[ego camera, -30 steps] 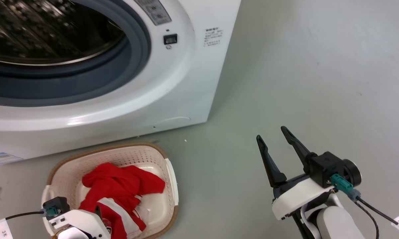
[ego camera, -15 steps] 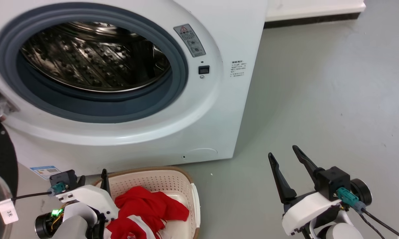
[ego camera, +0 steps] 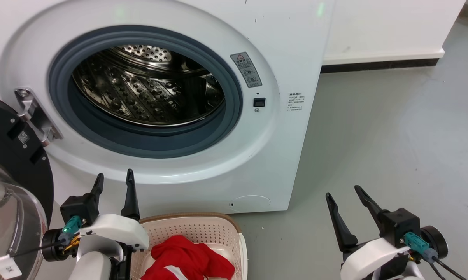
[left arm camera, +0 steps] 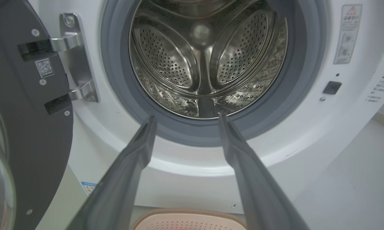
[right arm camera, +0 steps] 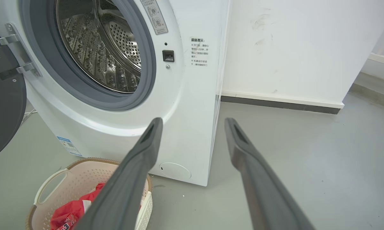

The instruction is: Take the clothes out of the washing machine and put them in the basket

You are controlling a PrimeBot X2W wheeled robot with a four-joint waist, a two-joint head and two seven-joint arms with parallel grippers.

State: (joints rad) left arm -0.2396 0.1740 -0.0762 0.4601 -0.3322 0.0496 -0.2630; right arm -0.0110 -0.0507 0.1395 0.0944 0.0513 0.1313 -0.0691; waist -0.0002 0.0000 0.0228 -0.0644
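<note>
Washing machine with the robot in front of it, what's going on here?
Laundry is being moved out of the washing machine. Its door hangs open and the drum looks empty as far as the views reach. The red clothes lie in the basket on the floor in front. The left gripper and right gripper are both open, holding nothing.

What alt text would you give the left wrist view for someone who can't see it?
The left pincer, open and holding nothing, points into the open porthole of the washing machine, whose perforated steel drum looks empty. The black-framed door stands swung open at the left, and the rim of the basket peeks in at the bottom edge.
</note>
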